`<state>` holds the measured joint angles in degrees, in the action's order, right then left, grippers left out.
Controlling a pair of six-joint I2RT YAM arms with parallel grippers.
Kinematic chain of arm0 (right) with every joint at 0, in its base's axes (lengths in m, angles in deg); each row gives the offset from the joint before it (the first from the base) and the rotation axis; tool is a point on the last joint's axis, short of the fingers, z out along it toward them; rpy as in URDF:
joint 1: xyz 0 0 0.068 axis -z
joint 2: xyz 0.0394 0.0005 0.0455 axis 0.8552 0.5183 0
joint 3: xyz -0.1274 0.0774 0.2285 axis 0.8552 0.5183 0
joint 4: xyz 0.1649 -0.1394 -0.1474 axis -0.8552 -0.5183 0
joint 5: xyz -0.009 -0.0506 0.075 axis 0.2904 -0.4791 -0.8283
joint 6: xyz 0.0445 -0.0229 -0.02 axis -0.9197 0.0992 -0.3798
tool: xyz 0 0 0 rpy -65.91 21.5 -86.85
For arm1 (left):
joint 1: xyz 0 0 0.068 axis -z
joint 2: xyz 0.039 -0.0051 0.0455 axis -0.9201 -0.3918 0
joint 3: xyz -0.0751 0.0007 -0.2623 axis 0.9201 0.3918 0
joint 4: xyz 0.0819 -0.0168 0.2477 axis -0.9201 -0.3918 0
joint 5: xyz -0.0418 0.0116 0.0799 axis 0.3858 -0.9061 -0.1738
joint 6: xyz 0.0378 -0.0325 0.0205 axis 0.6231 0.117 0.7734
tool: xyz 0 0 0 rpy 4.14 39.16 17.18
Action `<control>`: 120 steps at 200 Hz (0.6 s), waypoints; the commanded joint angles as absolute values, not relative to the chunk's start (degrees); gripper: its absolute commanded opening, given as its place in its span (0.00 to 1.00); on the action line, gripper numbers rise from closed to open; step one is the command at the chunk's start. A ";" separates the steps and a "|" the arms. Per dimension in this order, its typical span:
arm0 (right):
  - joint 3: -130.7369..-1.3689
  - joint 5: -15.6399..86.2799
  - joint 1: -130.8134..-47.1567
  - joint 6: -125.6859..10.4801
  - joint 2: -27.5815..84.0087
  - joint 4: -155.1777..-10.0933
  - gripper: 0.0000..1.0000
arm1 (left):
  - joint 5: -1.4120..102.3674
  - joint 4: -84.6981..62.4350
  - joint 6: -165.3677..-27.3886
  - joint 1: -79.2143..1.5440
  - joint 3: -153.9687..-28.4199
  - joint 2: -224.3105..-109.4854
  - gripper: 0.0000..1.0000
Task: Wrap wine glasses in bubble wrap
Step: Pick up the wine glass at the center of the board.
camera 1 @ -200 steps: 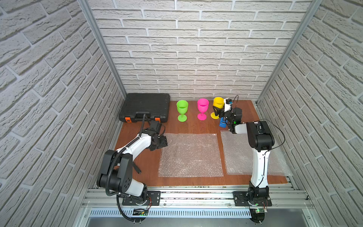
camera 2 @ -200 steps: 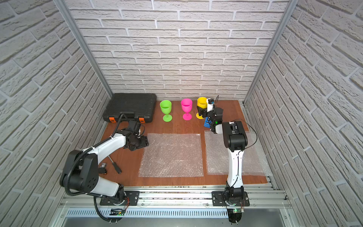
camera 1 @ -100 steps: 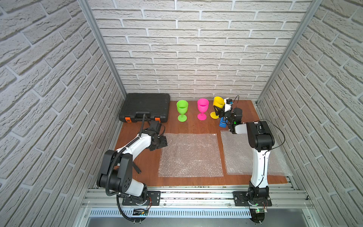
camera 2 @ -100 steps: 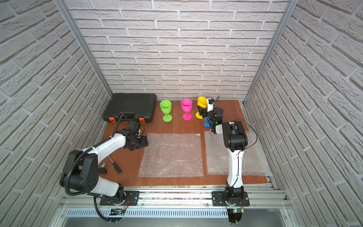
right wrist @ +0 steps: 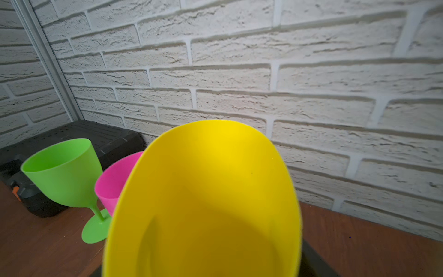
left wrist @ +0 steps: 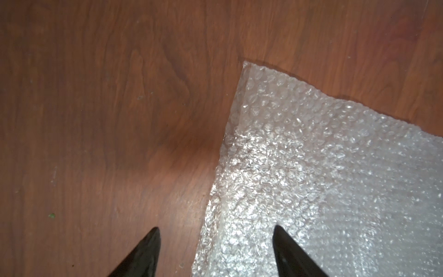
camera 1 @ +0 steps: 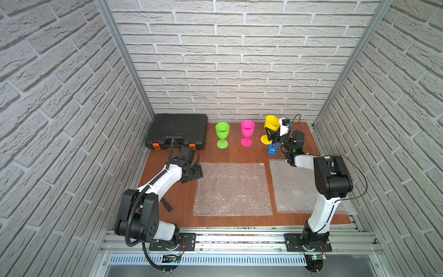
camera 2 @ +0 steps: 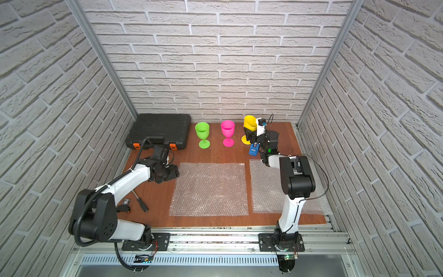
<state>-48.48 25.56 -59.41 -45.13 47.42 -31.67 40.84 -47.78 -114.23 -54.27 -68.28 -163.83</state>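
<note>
Three wine glasses stand along the back wall: lime green (camera 1: 222,134) (right wrist: 62,172), hot pink (camera 1: 247,132) (right wrist: 115,182) and yellow (camera 1: 272,123) (camera 2: 249,122). The yellow one leans right, its bowl (right wrist: 211,191) held between the jaws of my right gripper (camera 1: 275,132) (camera 2: 254,132), which is shut on it. Two sheets of bubble wrap lie flat, one in the middle (camera 1: 231,189) and one at the right (camera 1: 292,187). My left gripper (camera 1: 196,173) (left wrist: 215,227) hovers open over the middle sheet's far left corner (left wrist: 311,179), one finger over the wood and one over the sheet.
A black tool case (camera 1: 178,130) lies at the back left. A blue tape dispenser (camera 1: 272,150) sits just in front of the yellow glass, under my right wrist. A screwdriver (camera 2: 141,203) lies near the left arm's base. Brick walls close in three sides.
My right gripper has closed a little around the yellow glass, which now leans to the right. The left arm has moved a little.
</note>
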 commanded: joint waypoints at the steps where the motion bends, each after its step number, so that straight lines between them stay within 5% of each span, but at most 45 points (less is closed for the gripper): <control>1: -46.06 26.42 -59.22 -44.70 40.32 -38.02 0.74 | 40.36 -49.57 -112.69 -55.20 -67.58 -161.23 0.73; 54: -46.08 24.63 -61.59 -47.58 24.66 -70.70 0.74 | 41.11 -51.31 -110.85 -56.97 -66.83 -157.33 0.73; 120: -46.79 26.30 -73.95 -59.05 16.29 -92.54 0.75 | 43.78 -51.93 -110.35 -57.80 -66.15 -153.59 0.73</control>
